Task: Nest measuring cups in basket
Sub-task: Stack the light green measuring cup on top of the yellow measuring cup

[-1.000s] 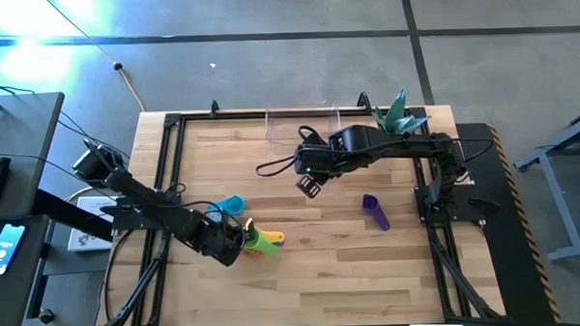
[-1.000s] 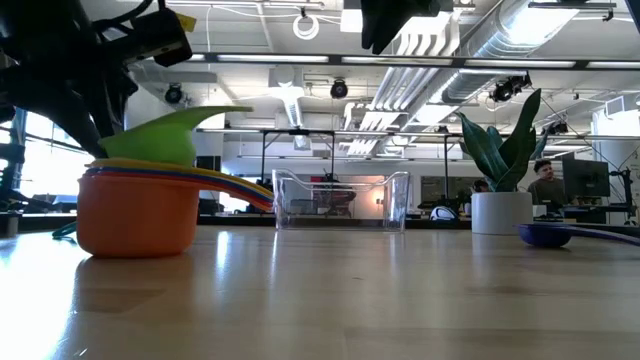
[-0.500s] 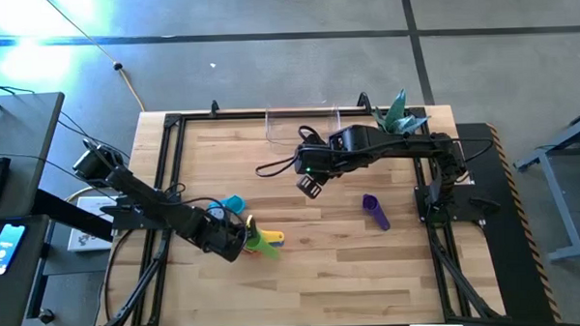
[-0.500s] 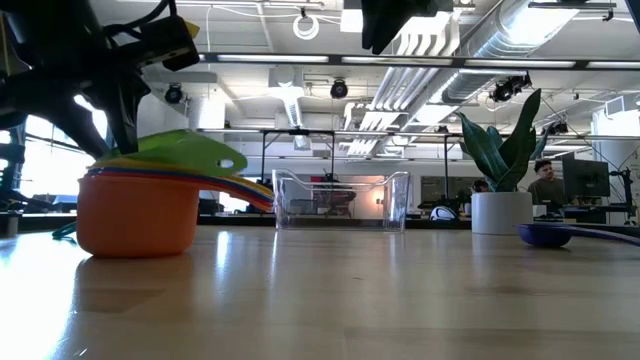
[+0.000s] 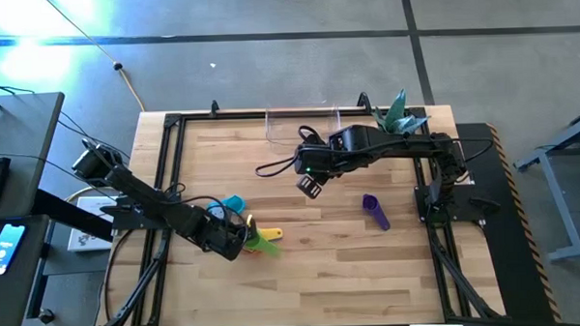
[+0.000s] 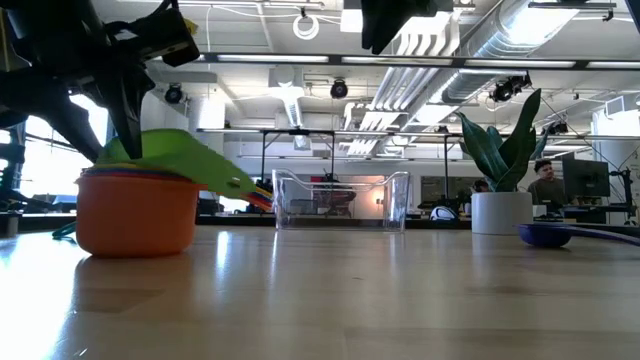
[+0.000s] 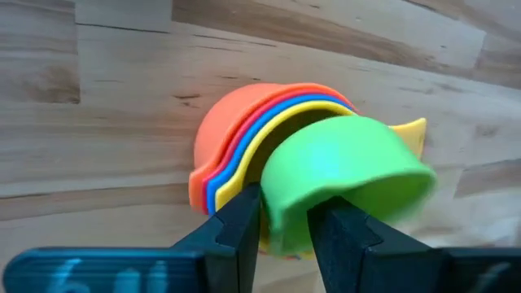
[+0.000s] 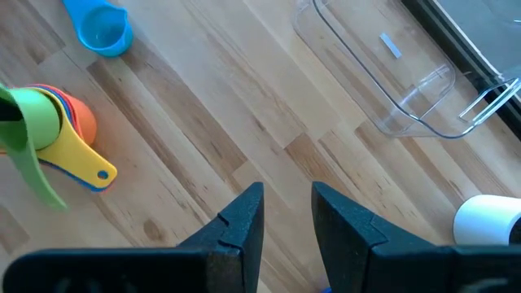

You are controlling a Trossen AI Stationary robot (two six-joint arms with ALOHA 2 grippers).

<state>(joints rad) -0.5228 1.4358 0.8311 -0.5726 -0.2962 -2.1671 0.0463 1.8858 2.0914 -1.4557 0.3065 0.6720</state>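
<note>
Near the bench's front-left part, the left claw (image 5: 236, 237) stood over the stack (image 5: 257, 242) of nested cups, its fingers parted a little around the rim of the green cup (image 7: 338, 183), which sat tilted on top of the yellow, blue, red and orange ones; whether the fingers pressed the rim or had just let it go could not be told. Seen from table height, the green cup (image 6: 180, 158) leaned with its handle sloping down toward the basket side, not yet seated flat in the stack. These cups looked like light, stiff, smooth plastic, so they would likely slide or tip easily; the rim or the flat handle seemed the best place to pinch, and the stack would probably need a hold low on the orange cup (image 6: 135, 212) to travel as one. Just beside the stack, toward the bench's back, lay the teal cup (image 5: 232, 204) alone. Farther out, the right claw (image 5: 308, 186) hung above the bench's middle with its fingers slightly apart and nothing between them. Right of it lay the purple cup (image 5: 374, 210), well apart from the stack. At the back edge stood the basket (image 5: 301, 125), holding no cups, with a potted plant (image 5: 397, 115) near the back-right corner.
</note>
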